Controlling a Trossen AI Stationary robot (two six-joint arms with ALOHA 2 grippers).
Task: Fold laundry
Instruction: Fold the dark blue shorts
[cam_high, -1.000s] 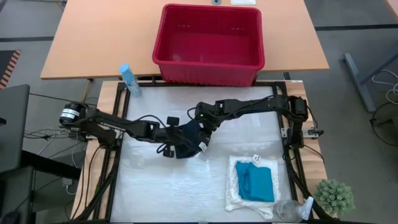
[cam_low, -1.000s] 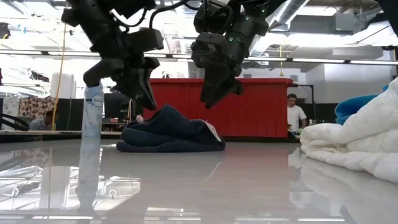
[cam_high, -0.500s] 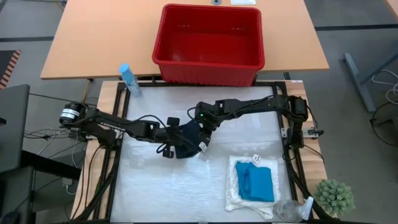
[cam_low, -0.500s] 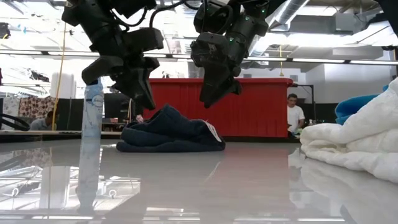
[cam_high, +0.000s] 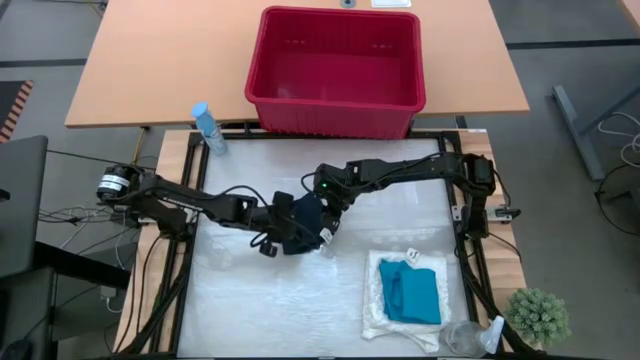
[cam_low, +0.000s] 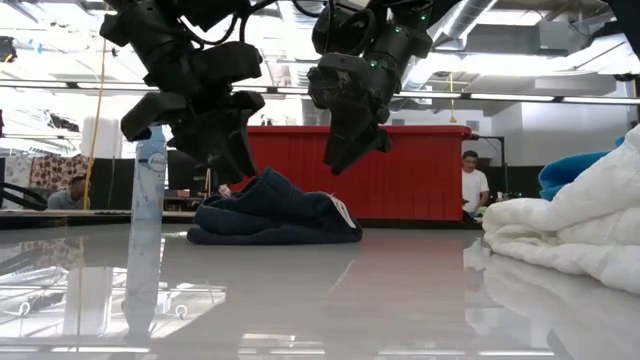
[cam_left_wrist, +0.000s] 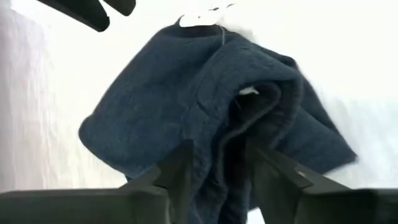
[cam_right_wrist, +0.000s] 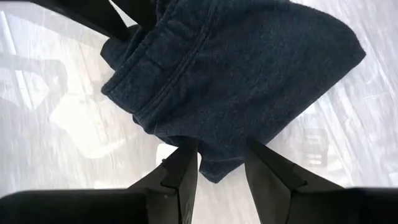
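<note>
Laundry, three pieces. High view: navy garment bunched mid-table between my left gripper and my right gripper; turquoise garment lies folded on the cream lacy cloth near the table's front right corner (red basket on the wooden table behind).

Low view: navy garment rests on the table in a low mound; both grippers hang just above it, neither touching.

Left wrist view: my fingers stand apart, a ridge of navy cloth showing in the gap, nothing clamped.

Right wrist view: my fingers stand apart over the garment's edge, holding nothing.
</note>
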